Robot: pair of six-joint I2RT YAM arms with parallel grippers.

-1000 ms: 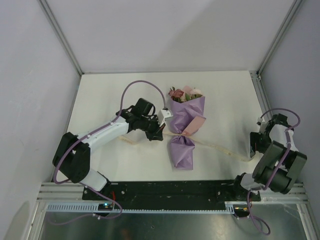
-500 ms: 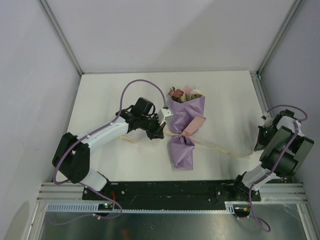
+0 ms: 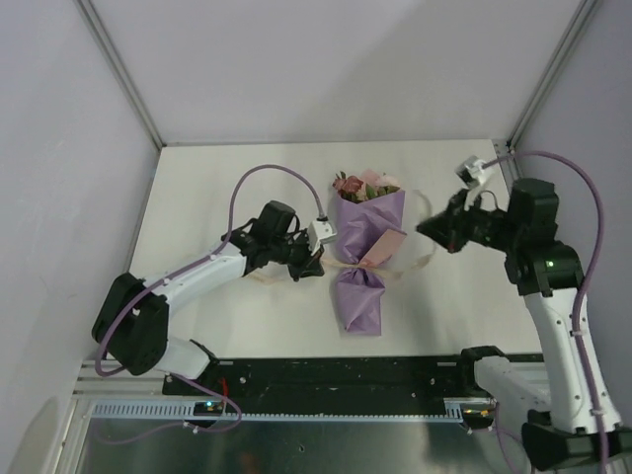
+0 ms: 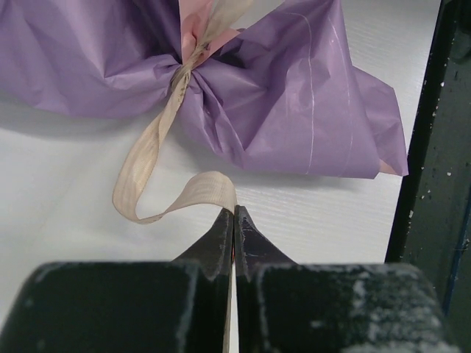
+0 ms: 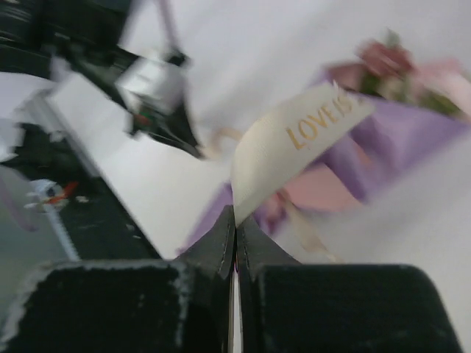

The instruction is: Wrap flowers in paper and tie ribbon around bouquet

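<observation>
The bouquet (image 3: 363,235) lies mid-table, a lilac paper (image 3: 357,298) cone with a pink flap; the flowers (image 3: 360,185) point to the back. The cream ribbon (image 4: 156,136) circles its pinched waist. My left gripper (image 3: 318,265) rests just left of the waist, shut on one ribbon tail (image 4: 210,187), tips (image 4: 235,212) low over the table. My right gripper (image 3: 425,229) hangs above the table right of the bouquet, shut on the other tail (image 5: 309,136), which bears gold lettering. The flowers (image 5: 397,62) show blurred behind it.
A black rail (image 3: 336,373) runs along the near edge, seen also as the black rail (image 4: 434,162) close to the cone's tip. Metal frame posts (image 3: 509,158) and grey walls bound the white table (image 3: 217,188) at the back and sides.
The right arm swung up from the table's right edge toward the bouquet, its gripper closing on the ribbon tail and lifting it. The left arm barely moved.
</observation>
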